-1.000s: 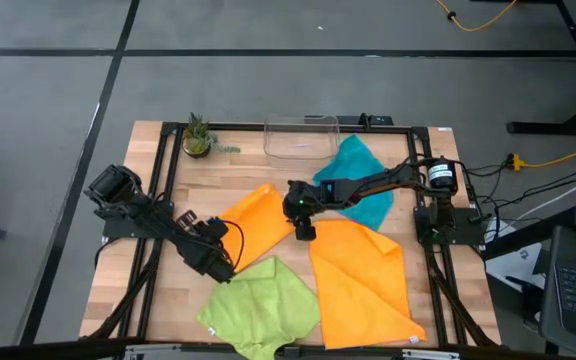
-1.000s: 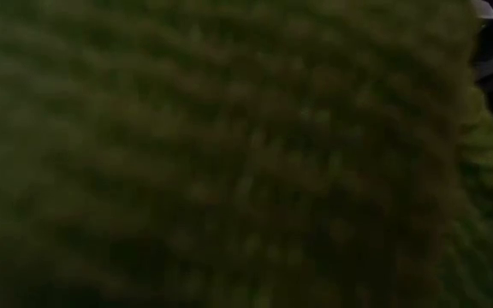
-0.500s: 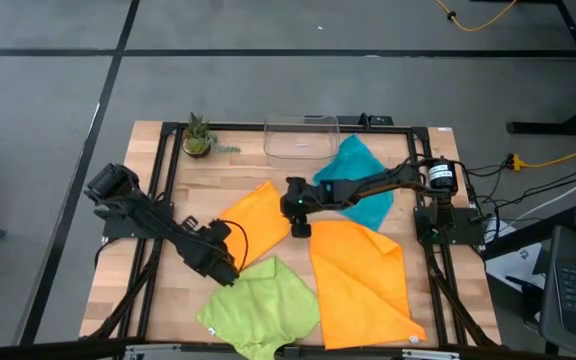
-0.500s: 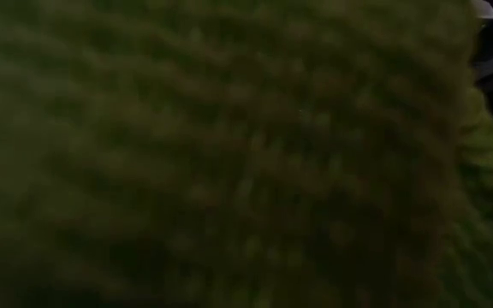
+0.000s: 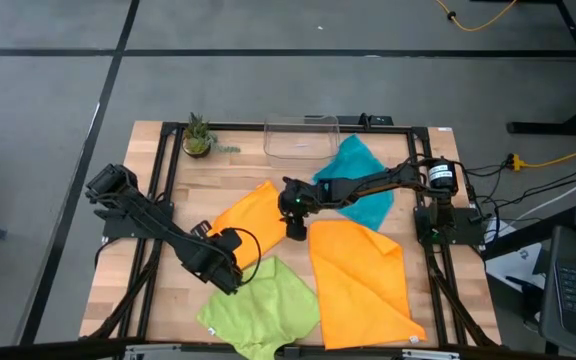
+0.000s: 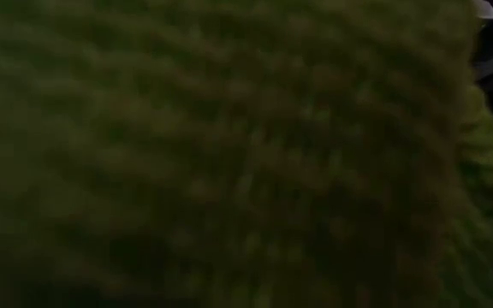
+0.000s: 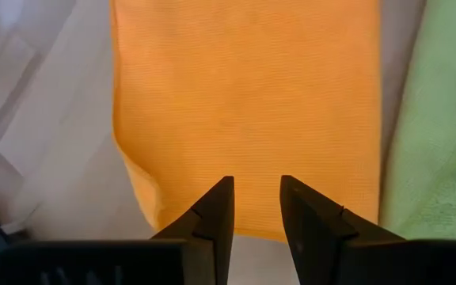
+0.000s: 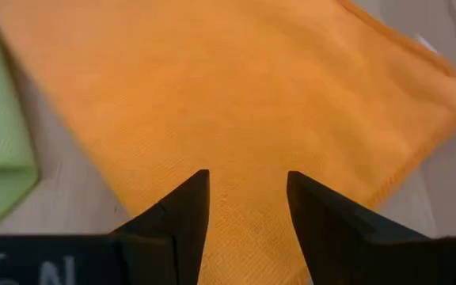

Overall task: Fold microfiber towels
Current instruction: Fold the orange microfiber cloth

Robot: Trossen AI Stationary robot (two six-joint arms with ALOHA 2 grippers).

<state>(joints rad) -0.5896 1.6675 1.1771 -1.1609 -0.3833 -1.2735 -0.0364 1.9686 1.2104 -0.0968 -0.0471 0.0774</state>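
The wooden table (image 5: 168,180) carries four microfiber towels. The largest spread, an orange towel (image 5: 358,280), lies at the near right; the lime green towel (image 5: 263,305) lies at the near edge, overhanging it and blanketing the low view; a smaller orange towel (image 5: 253,222) sits at centre; the teal towel (image 5: 360,185) lies far right, beside the clear plastic bin (image 5: 300,138).

Over the last second the left gripper (image 5: 230,272) has risen and moved above the table toward the near corner of the centre orange towel, and the right gripper (image 5: 294,226) has drawn slightly toward that towel's right edge — both arms now bracket one cloth, which suggests a fold of it is about to begin. None of the four looks finished.

Fingers: the left pair stands narrowly apart over the orange hem (image 7: 236,231), holding nothing; the right pair stands somewhat wider above orange cloth, also empty.

Room: bare wood lies left of the centre towel — open space for a fold. On the right, the green and large orange edges crowd close. A potted plant (image 5: 197,136) stands far left.
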